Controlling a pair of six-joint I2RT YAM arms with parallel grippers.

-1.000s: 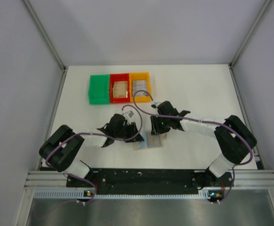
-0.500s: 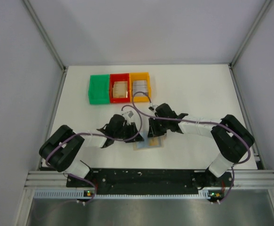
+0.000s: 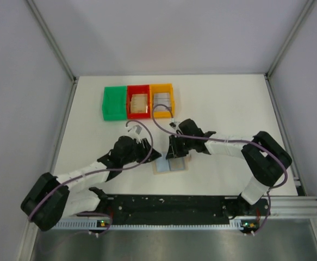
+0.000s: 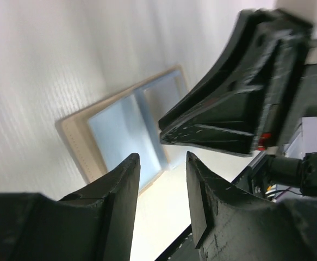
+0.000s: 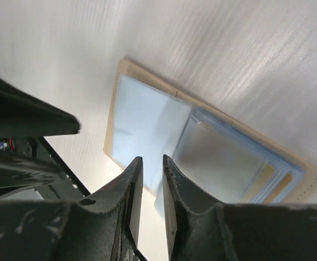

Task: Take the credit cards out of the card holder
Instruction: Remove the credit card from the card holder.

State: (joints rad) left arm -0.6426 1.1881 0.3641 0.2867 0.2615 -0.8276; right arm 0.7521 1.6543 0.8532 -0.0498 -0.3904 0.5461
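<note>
The card holder (image 3: 171,165) lies open on the white table, tan outside with blue-grey lining (image 5: 147,122). In its right half a grey credit card (image 5: 223,157) sits in the top pocket, and tan card edges (image 5: 267,182) show behind it. My right gripper (image 5: 151,160) hovers over the holder's far edge, jaws a narrow gap apart with nothing seen between them. Just left of the holder is my left gripper (image 4: 161,160) (image 3: 146,153), open and empty. The holder (image 4: 123,130) fills the middle of the left wrist view, with the right gripper's fingers (image 4: 223,114) above it.
Three bins stand in a row at the back: green (image 3: 113,103), red (image 3: 130,103) holding tan cards (image 3: 138,103), orange (image 3: 172,100) holding grey cards (image 3: 162,100). The black base rail (image 3: 169,204) runs along the near edge. Grey walls enclose the table.
The left arm's elbow swung down and left, and its gripper drew back from the holder and widened. The right gripper moved left over the holder and narrowed its jaws.
</note>
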